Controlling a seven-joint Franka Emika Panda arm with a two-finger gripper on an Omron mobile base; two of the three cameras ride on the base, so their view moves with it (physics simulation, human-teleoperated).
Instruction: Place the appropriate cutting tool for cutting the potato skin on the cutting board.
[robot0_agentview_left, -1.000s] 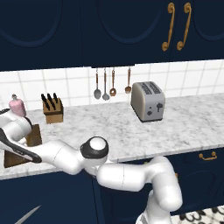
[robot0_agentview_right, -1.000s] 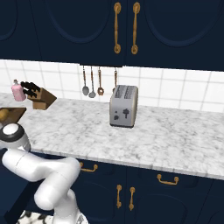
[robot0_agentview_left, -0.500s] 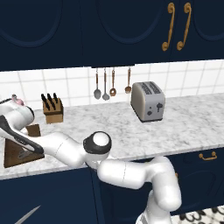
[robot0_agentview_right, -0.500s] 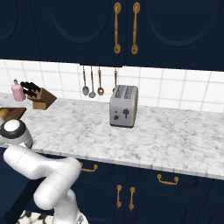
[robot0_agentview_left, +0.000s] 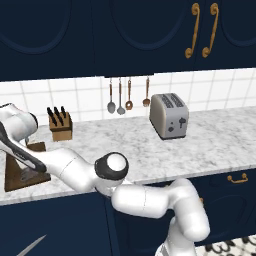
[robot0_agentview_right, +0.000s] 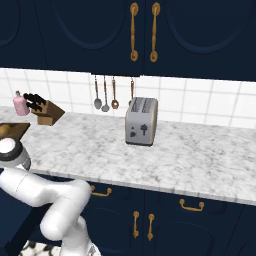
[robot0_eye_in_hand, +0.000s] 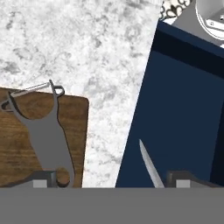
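Now arm stretched left over cutting board (robot0_agentview_left: 25, 175) (fingers (robot0_eye_in_hand: 43, 178) spread), peeler (robot0_eye_in_hand: 43, 131) flat on it.

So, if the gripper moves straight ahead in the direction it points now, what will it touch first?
The gripper is open and looks down at the counter edge. Its left fingertip would probably meet the peeler lying on the cutting board. The middle of the view shows bare marble; depth is unclear.

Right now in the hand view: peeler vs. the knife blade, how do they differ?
The peeler is flat, grey and Y-shaped with a wire-like head; the knife blade is a slim, pointed, pale sliver. The peeler lies on the cutting board, its head reaching past the board's edge over the marble; the knife lies in the open dark blue drawer, off the counter. Both are metal-grey, and the open gripper holds neither.
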